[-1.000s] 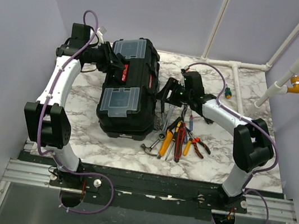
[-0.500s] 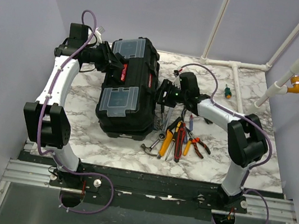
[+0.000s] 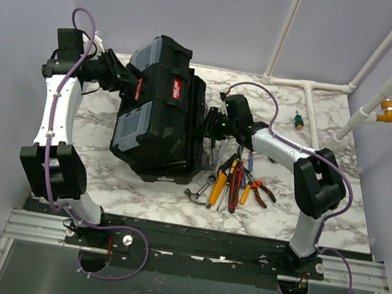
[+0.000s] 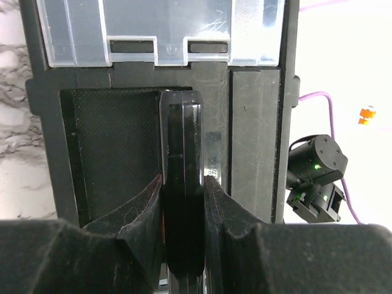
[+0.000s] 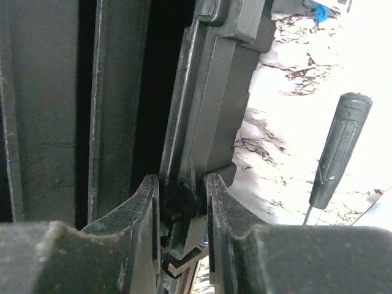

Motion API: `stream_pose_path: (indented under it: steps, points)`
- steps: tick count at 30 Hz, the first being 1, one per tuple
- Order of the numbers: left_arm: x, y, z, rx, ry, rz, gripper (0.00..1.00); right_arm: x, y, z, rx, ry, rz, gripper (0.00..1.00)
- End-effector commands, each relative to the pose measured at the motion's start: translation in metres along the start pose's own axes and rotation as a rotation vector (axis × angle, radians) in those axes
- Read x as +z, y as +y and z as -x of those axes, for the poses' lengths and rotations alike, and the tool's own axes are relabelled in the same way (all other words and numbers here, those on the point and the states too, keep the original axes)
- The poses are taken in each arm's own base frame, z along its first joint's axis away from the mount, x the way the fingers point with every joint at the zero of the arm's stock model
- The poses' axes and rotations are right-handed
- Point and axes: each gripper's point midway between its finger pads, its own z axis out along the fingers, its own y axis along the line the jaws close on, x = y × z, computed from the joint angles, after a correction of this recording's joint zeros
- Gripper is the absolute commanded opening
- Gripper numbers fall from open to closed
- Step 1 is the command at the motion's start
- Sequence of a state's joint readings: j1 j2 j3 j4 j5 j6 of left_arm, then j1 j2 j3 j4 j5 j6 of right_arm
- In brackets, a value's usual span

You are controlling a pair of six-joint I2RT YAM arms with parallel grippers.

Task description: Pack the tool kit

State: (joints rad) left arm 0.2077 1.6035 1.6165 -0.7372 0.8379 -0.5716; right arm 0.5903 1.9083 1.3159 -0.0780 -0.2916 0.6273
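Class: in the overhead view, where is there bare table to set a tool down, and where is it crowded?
Bare marble: the near strip in front of the toolbox, the near right corner beyond the tool pile, and left of the toolbox beside the left arm. Crowded: the gap between toolbox and pile, where the right gripper grips the toolbox.

Both arms reach inward, left gripper [image 4: 182, 187] clamped tight, right gripper [image 5: 182, 190] seemingly pinched closed as well.

Toolbox [image 3: 160, 115] mid-table, tools [image 3: 233, 183] just beside its right flank; bare marble [image 3: 334, 214] beyond them and along near edge.
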Motion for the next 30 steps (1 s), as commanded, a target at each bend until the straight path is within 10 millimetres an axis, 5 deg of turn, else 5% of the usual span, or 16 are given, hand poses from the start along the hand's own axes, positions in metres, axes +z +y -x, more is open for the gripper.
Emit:
stream_pose_path:
  steps: [1, 8, 16, 22, 27, 30]
  points:
    - [-0.054, -0.022, 0.020, 0.149, -0.146, 0.018, 0.00, -0.008, -0.059, 0.010, 0.044, -0.056, -0.275, 0.02]
    - [-0.084, 0.056, 0.035, 0.142, -0.231, 0.364, 0.00, -0.018, -0.058, 0.022, 0.042, -0.106, -0.304, 0.01]
    - [-0.106, 0.115, 0.035, 0.101, -0.256, 0.629, 0.05, -0.027, -0.049, 0.034, 0.042, -0.160, -0.289, 0.01]
    - [-0.116, 0.155, 0.021, 0.059, -0.227, 0.794, 0.65, -0.026, -0.038, 0.036, 0.042, -0.146, -0.242, 0.01]
    - [-0.123, 0.136, 0.023, 0.049, -0.313, 0.719, 0.89, -0.029, -0.034, 0.036, 0.040, -0.149, -0.227, 0.01]
    - [-0.119, 0.114, 0.023, 0.036, -0.357, 0.561, 0.90, -0.030, -0.033, 0.035, 0.042, -0.151, -0.217, 0.01]
